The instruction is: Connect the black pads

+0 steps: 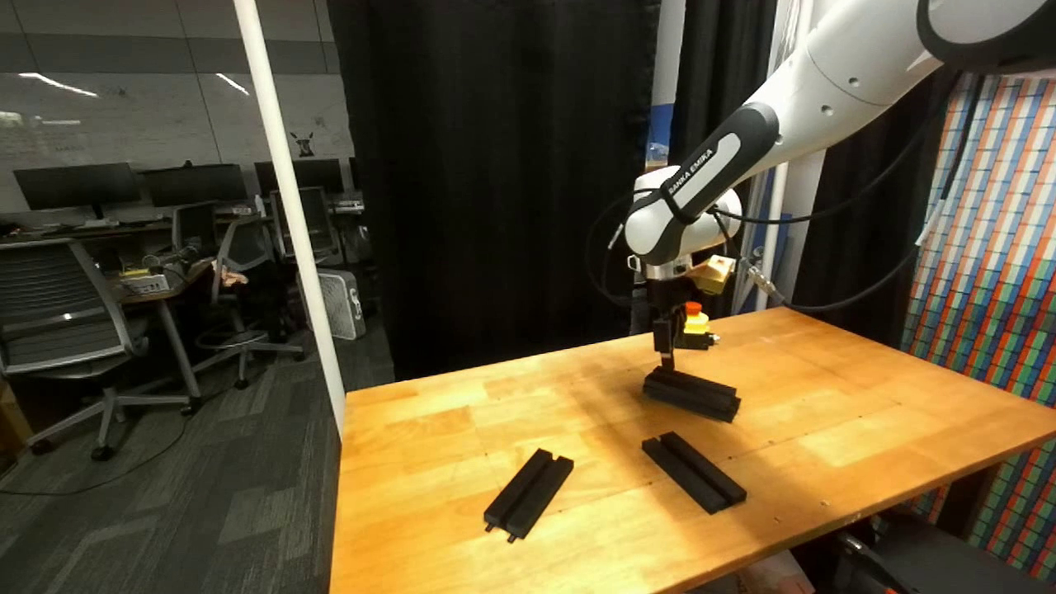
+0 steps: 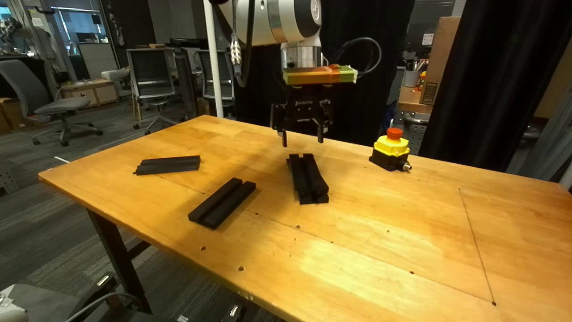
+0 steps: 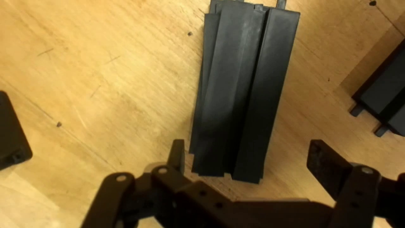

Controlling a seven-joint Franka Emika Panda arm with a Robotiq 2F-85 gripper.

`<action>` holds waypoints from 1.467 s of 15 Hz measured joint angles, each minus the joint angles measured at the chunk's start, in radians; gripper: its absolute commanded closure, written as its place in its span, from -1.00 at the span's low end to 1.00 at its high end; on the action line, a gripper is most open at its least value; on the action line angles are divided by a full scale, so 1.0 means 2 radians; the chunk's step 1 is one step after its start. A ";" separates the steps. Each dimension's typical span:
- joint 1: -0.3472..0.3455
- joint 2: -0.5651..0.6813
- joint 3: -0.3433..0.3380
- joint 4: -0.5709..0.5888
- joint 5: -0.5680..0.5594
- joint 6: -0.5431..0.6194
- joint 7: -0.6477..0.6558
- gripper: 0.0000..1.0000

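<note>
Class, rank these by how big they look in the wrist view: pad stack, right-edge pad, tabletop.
1. Tabletop
2. Pad stack
3. Right-edge pad, cut off by the frame: full size unsure.

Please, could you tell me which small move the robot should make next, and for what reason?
Probably raise the tool a little. It stands open and holds nothing, close to the stacked black pads, while one loose pad and a second loose pad lie apart from them, so lifting clear before going there would likely avoid a knock.
</note>
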 measured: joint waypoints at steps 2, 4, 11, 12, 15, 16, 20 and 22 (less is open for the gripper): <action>0.016 -0.003 0.002 0.015 -0.020 -0.021 -0.001 -1.00; 0.032 -0.003 0.006 0.030 -0.037 -0.038 -0.004 -1.00; 0.068 0.010 0.027 0.066 -0.064 -0.075 -0.051 -1.00; 0.073 0.013 0.031 0.066 -0.070 -0.075 -0.060 -1.00; 0.090 0.022 0.044 0.068 -0.097 -0.071 -0.092 -1.00; 0.095 0.025 0.047 0.069 -0.105 -0.068 -0.105 -1.00; 0.106 0.033 0.066 0.072 -0.111 -0.036 -0.161 -1.00; 0.107 0.034 0.081 0.073 -0.095 -0.014 -0.188 -1.00</action>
